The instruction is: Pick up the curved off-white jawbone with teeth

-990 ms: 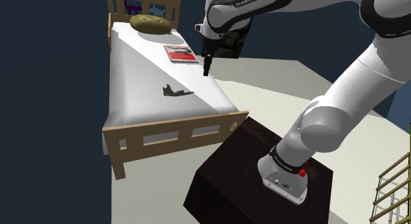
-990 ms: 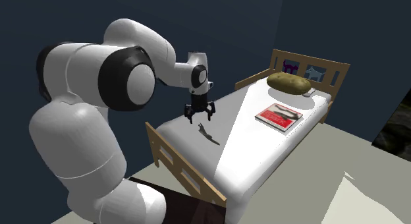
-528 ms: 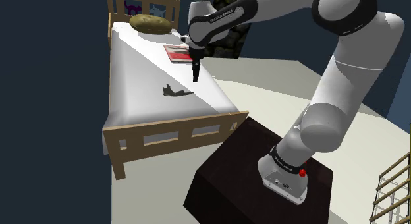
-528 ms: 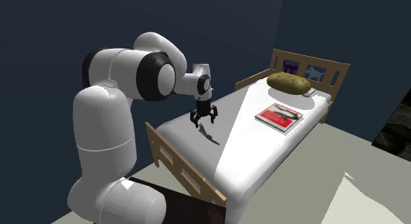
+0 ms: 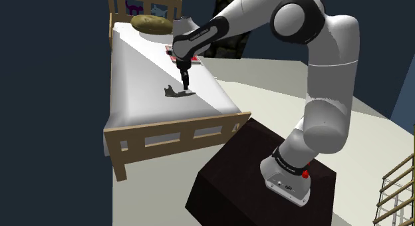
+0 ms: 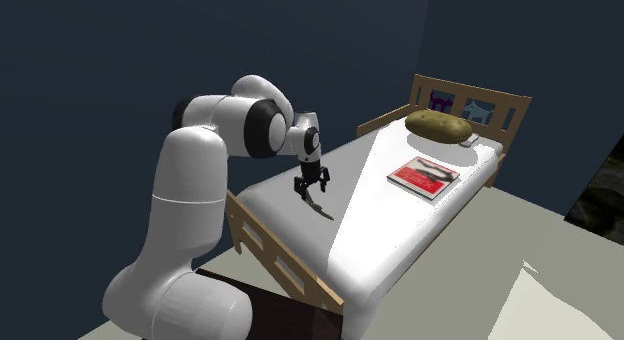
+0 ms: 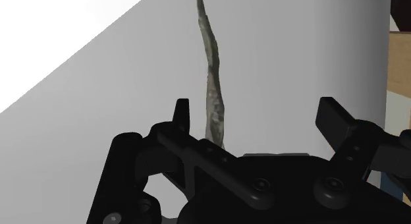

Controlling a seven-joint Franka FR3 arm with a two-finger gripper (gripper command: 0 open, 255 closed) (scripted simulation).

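The jawbone (image 5: 174, 92) is a thin, curved, grey-olive piece lying on the white bed (image 5: 136, 92), near the foot end. It also lies on the mattress in the second exterior view, jawbone (image 6: 323, 207). My black gripper (image 5: 185, 86) points down just above it, at its end toward the shoulder view's right. In the wrist view the jawbone (image 7: 212, 78) runs away from the hand as a narrow strip, inside the gap and close to one finger (image 7: 182, 114). The gripper (image 7: 257, 124) is open, and neither finger touches the bone.
A red book (image 6: 425, 176) lies mid-bed and a brown pillow (image 5: 151, 23) rests by the wooden headboard (image 6: 470, 103). The wooden footboard (image 5: 174, 134) rises at the bed's near end, next to the dark stand (image 5: 246, 171). Pale floor lies beyond the bed.
The arm has swung toward the shoulder view's left and come down; the gripper went from above the bed's edge near the book to just over the jawbone. The jawbone has not moved.
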